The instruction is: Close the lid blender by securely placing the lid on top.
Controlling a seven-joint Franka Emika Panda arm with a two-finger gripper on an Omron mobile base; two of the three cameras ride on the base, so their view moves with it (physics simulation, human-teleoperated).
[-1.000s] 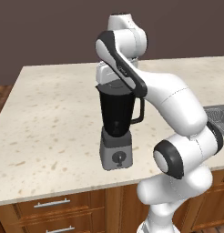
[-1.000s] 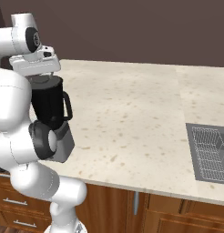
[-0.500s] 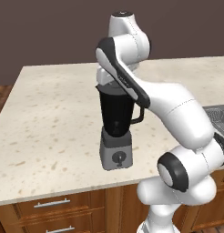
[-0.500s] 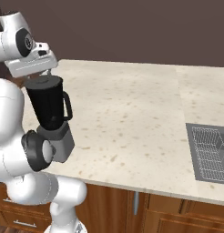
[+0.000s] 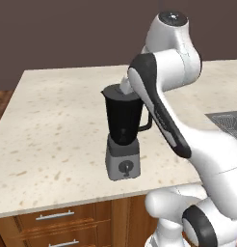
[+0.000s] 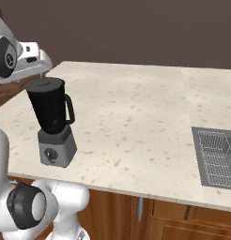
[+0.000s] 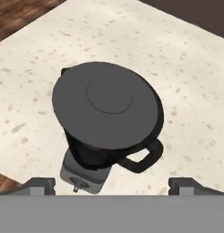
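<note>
The blender point(image 5: 123, 130) stands on the pale speckled counter near its front edge, a black jar with a side handle on a grey base with a dial. The lid point(image 7: 107, 102), a flat dark grey disc, lies level across the jar's mouth and covers it; it also shows as lid point(image 5: 119, 91) and lid point(image 6: 44, 84). My gripper point(image 7: 113, 185) hovers above the lid, open, its fingertips point(image 7: 41, 184) spread wide with nothing between them. From the right base view the gripper point(image 6: 41, 70) hangs just above and to the left of the blender point(image 6: 51, 122), apart from it.
A sink with a wire rack point(image 6: 218, 157) is sunk into the counter far to the right. The counter's front edge runs just before the blender base, with wooden drawers point(image 5: 53, 217) below. The wood floor point(image 7: 22, 13) lies past the counter's left end.
My hand has drawn back from the top of the jar, and the arm has folded back. The lid stays on the blender, which has not moved.
</note>
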